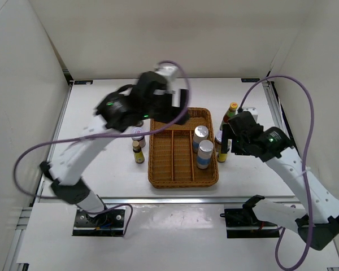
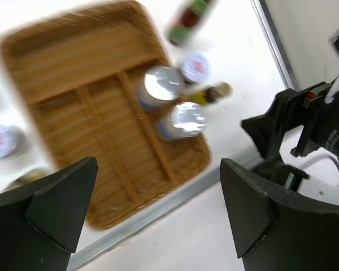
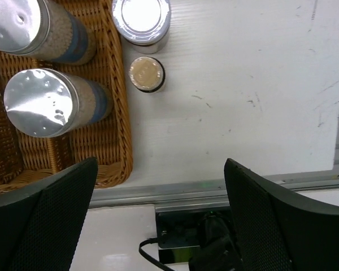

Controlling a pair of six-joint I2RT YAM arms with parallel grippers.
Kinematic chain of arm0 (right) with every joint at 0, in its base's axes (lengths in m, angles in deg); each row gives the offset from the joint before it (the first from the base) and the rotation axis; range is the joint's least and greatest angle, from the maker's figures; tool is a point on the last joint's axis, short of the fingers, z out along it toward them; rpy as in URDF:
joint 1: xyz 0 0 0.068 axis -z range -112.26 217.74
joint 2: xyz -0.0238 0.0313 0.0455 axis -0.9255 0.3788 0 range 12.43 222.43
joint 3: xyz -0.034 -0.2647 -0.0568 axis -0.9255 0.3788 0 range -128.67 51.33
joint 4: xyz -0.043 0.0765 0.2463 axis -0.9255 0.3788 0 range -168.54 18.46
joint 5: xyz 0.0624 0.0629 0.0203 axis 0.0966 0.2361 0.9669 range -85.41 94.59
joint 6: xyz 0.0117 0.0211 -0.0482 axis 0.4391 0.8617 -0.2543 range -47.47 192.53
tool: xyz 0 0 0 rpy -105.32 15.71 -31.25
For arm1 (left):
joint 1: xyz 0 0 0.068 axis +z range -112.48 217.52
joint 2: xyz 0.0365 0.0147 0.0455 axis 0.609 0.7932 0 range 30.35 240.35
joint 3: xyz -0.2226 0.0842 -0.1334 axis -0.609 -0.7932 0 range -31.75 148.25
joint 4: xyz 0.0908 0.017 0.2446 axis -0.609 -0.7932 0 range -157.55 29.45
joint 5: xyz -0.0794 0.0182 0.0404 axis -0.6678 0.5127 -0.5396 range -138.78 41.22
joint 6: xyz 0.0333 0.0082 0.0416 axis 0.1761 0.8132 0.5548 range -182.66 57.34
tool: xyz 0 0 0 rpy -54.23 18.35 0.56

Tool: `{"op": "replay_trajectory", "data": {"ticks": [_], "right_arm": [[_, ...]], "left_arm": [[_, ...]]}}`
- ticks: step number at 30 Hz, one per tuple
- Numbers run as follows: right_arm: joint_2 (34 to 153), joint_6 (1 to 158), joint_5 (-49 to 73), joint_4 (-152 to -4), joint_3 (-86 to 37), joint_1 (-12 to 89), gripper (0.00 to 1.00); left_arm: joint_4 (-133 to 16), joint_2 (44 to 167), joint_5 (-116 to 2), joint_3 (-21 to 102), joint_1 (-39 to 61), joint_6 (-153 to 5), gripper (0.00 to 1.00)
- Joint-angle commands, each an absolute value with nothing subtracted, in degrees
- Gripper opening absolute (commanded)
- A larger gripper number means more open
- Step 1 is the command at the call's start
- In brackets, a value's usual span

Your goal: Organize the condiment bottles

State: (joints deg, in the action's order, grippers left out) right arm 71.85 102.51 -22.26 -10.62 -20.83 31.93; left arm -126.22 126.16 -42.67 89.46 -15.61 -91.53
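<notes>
Two silver-topped blue-labelled cylinders [image 1: 200,134] [image 1: 205,153] stand in the right compartment of the wicker tray [image 1: 164,164]. Right of the tray stand a tall yellow-capped bottle [image 1: 232,109] and a tiny dark yellow-capped bottle [image 1: 222,154]. The right wrist view shows that tiny bottle [image 3: 147,74] beside a white-lidded jar [image 3: 140,17]. Left of the tray are another tiny bottle [image 1: 138,153] and a jar [image 1: 139,139]. My left gripper [image 1: 179,116] hovers open and empty over the tray's far end. My right gripper [image 1: 226,140] is open and empty above the bottles right of the tray.
The left wrist view is blurred; it shows the tray [image 2: 73,113], both cylinders [image 2: 161,84] and the right arm [image 2: 305,130]. White walls enclose the table. A metal rail [image 3: 214,189] runs along the near edge, with the arm base below it.
</notes>
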Motion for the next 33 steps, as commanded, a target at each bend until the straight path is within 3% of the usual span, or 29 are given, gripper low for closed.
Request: {"op": "replay_trajectory", "data": {"ticks": [1,9,16,23,27,33], "right_arm": [[72.7,103.3,-20.4,-17.9,-19.1,31.8,0.95],[80.3,103.3,-19.8,-24.0,-15.1,33.2,0.89],[83.3,101.5,-15.7,-28.3,-12.6,39.5,0.82],[84.5,98.6,-8.0,-32.1,-10.6,44.5,0.61],[85.5,97.4,-6.1,-32.7,-10.6,45.6,0.39],[84.9,96.9,-7.7,-29.5,-12.5,45.6,0.21]], "left_arm": [[-128.8,115.8,-33.6,82.4,-13.2,-89.3,1.0],[-124.8,98.1,-30.3,56.7,-0.2,-84.3,1.0],[-122.3,90.9,-28.4,45.8,6.8,-81.1,1.0],[-119.0,88.2,-30.1,38.4,12.5,-80.1,1.0],[-117.8,88.9,-31.6,37.6,14.8,-80.1,1.0],[-117.8,89.4,-34.0,37.6,16.8,-79.5,1.0]]}}
